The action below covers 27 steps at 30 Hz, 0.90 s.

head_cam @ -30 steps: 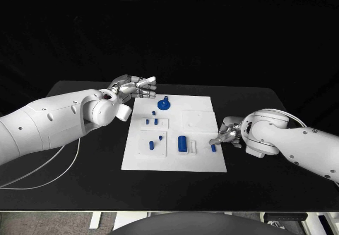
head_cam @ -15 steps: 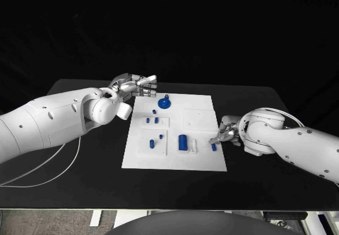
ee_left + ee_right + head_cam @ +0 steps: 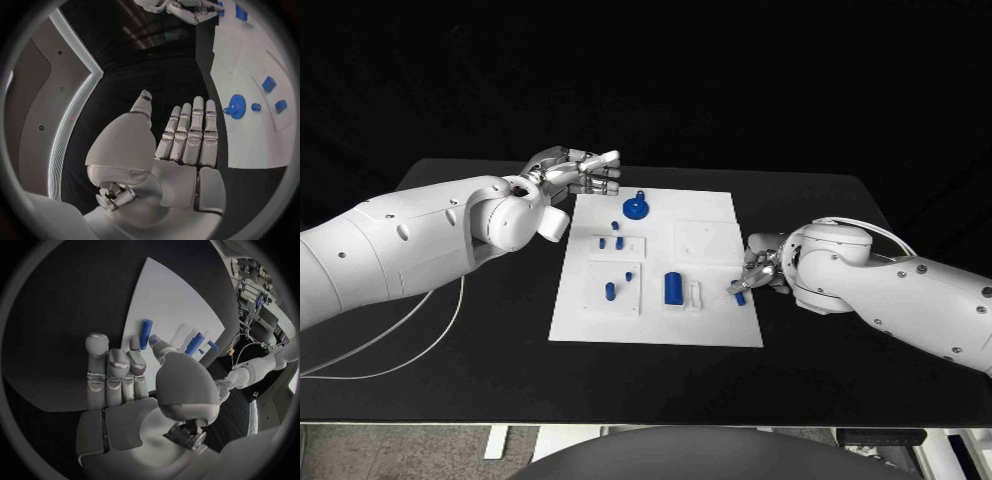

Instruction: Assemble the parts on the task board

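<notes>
Head view and both wrist views, assembly in progress. The task board (image 3: 661,330) lies in the middle of the black table (image 3: 473,360), long edge running away from me, so that each arm can work its own side.

My right hand (image 3: 764,270) sits at the board's right edge. In the right wrist view its fingers (image 3: 109,367) are curled, with the thumb opposite them, and the small blue peg (image 3: 145,333) lies on the white surface just past the fingertips; whether a fingertip touches it I cannot tell. In the head view this blue peg (image 3: 740,297) shows just below the hand at the board's edge. I judge the hand to be holding nothing and to be placed here to nudge or pick up this peg, the part nearest to it.

My left hand (image 3: 574,174) hovers off the board's far left corner, over the table. The left wrist view shows its palm flat and its fingers (image 3: 190,127) straight, side by side, with nothing in them. I read this as a waiting pose, kept off the plate so it does not shadow the parts.

On the board, the round blue knob (image 3: 635,208) stands near the far edge, closest to the left hand. The blue cylinder (image 3: 672,289) sits at mid-board, with smaller blue pieces (image 3: 610,243) in the raised white blocks to its left.
</notes>
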Tool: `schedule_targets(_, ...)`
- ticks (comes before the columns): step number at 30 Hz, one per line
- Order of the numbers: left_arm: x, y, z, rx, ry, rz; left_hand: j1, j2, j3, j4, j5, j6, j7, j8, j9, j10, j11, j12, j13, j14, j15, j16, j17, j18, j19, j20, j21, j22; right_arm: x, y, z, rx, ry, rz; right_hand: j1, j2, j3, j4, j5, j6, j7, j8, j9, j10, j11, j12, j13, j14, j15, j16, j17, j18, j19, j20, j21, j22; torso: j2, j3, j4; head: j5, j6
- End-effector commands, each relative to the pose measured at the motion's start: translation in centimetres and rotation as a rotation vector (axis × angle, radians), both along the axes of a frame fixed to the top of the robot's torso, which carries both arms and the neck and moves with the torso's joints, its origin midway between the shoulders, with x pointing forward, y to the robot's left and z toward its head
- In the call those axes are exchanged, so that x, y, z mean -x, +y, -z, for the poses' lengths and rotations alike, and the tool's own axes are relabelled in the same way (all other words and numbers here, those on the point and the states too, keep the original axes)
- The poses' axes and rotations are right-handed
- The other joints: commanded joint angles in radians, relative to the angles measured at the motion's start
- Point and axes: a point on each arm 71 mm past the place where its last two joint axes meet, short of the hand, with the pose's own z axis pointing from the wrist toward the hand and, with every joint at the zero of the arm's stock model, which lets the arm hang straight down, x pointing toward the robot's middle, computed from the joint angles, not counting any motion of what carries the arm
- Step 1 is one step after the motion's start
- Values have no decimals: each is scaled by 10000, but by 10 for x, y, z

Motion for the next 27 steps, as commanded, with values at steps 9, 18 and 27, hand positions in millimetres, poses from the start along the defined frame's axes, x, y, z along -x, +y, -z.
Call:
schedule_targets(9, 1, -2, -1, 32, -25, 188, -23, -22, 44, 93, -60, -42, 19, 11, 12, -53, 14, 13, 9, -73, -16, -41, 17, 35, -99, 6, 61, 11, 18, 1, 27, 1558, 1193, -397, 113, 35, -51, -321, 329, -107, -16, -76, -47, -63, -47, -78, -22, 5, 0, -57, 2, -98, 434, 58, -61, 4, 3, -6, -11, -2, -36)
schedule_targets(18, 0, -2, -1, 17, -6, 180, -23, -22, 44, 93, -60, -42, 19, 11, 12, -53, 14, 13, 9, -73, -16, -41, 17, 35, -99, 6, 61, 11, 19, 0, 29, 1830, 1295, -559, 93, 52, -24, -444, 461, -226, 30, -81, -111, -113, -19, -104, -28, 2, 21, -107, -22, -93, 427, 76, -134, -3, -3, 3, -7, -12, -75)
schedule_targets(27, 1, -2, -1, 7, 19, 194, -15, -47, 58, 135, -59, -140, 57, 2, 9, -54, 18, 15, 9, -69, -16, -40, 18, 37, -95, 6, 64, 12, 19, 0, 30, 1672, 1363, -456, 106, 104, 252, -1003, 2948, -901, 278, -84, -693, -182, 119, -126, -52, -5, 97, -131, -22, 3, 431, 152, -201, 3, -3, 12, -10, -34, -83)
